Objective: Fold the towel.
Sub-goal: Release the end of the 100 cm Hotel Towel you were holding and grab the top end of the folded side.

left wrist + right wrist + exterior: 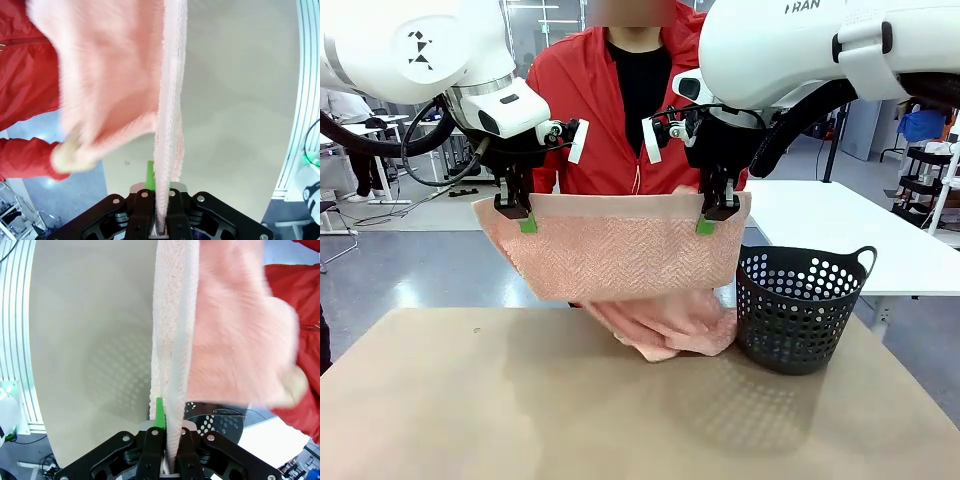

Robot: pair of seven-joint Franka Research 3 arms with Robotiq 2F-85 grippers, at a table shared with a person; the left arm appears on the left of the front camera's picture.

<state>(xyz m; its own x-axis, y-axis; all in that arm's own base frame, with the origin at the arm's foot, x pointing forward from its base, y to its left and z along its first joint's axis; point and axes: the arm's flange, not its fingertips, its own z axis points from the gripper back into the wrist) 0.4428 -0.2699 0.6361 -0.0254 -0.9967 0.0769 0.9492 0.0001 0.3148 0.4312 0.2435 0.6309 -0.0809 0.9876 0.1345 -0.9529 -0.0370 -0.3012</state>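
Observation:
The salmon-pink towel [620, 255] with its zigzag texture hangs stretched between both grippers above the table, its paler hem band along the top edge. My left gripper [524, 218] is shut on the top left corner, my right gripper [710, 220] on the top right corner. The lower part of the cloth bunches on the table [520, 400] below. In the left wrist view the towel [167, 125] runs edge-on up from the shut fingers [150, 175]. In the right wrist view the towel [170, 365] does the same. The person's hands are blurred behind the cloth in both wrist views.
A black perforated basket [800, 305] stands on the table at the right, close to the bunched cloth. A person in a red jacket [590, 100] stands at the far side, right behind the towel. The near half of the tan table is bare.

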